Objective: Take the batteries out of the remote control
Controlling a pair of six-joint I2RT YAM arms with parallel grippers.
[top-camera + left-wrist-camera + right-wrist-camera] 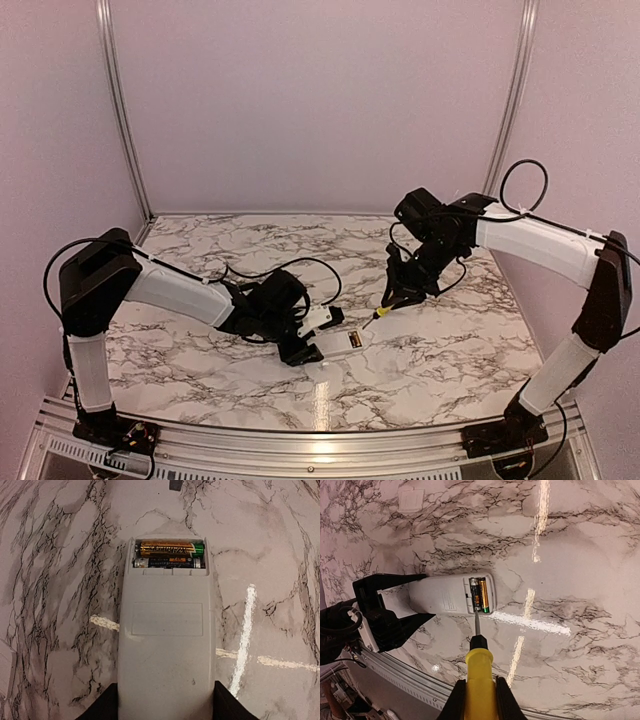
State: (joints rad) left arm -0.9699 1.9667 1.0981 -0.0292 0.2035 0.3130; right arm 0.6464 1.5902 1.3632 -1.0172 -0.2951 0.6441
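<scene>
Marble tbl (200, 250): remote (338, 345) flat, axis L-R, batts (167, 548) at R end.

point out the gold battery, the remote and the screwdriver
gold battery (166, 548), left wrist view, middle of its casing
remote (167, 650), left wrist view, bare back face
screwdriver (479, 667), right wrist view, yellow handle

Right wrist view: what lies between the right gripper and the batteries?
The yellow-handled screwdriver, held by the right gripper. Its shaft tip is at the open recess of the remote control holding the batteries. The right wrist view shows it.
</scene>
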